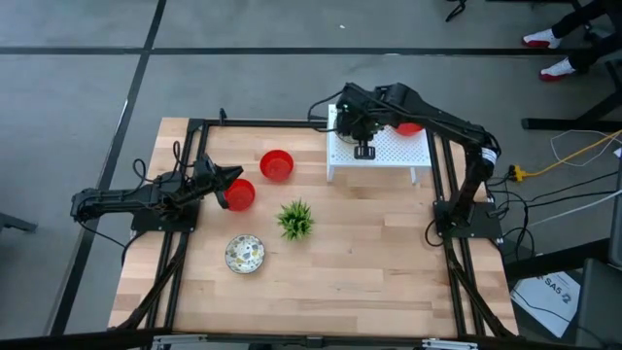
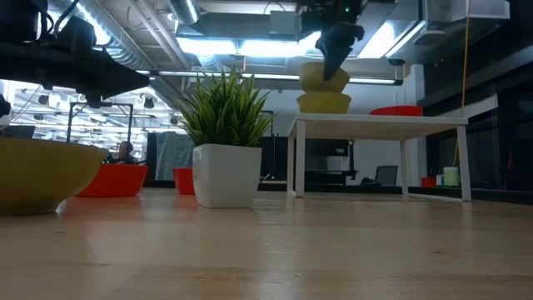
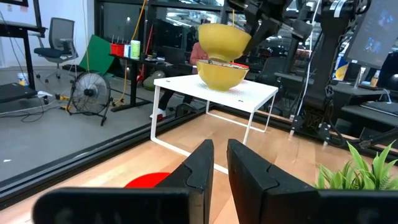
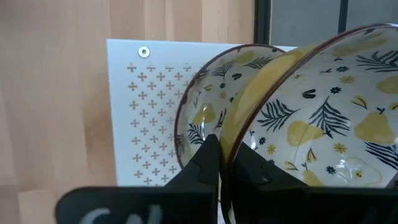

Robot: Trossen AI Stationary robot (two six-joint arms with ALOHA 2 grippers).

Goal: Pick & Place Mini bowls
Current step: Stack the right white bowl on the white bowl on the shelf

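Your right gripper [image 4: 227,163] is clamped on the rim of a patterned bowl [image 4: 336,124], one finger inside and one outside, holding it tilted just above a second patterned bowl [image 4: 208,102] that sits on the white perforated stand [image 4: 140,118]. Both bowls are cream-white inside with yellow pears, dark leafy sprigs and small flowers, edged by a thin dark rim; from the low view their outsides read mustard yellow, the held one [image 2: 323,75] hanging over the seated one [image 2: 324,102]. A red bowl [image 1: 409,126] shows on the stand's far side, partly under the right arm. Your left gripper [image 1: 222,190] is out over the wooden table [image 1: 369,262], its fingers [image 3: 202,165] nearly together with a narrow gap; they grip nothing. A glossy red bowl [image 1: 240,194] sits right beside its tip, and another red bowl [image 1: 276,164] lies near, toward the stand. A third patterned bowl [image 1: 245,254] rests upright on the table near the small green plant [image 1: 295,220].
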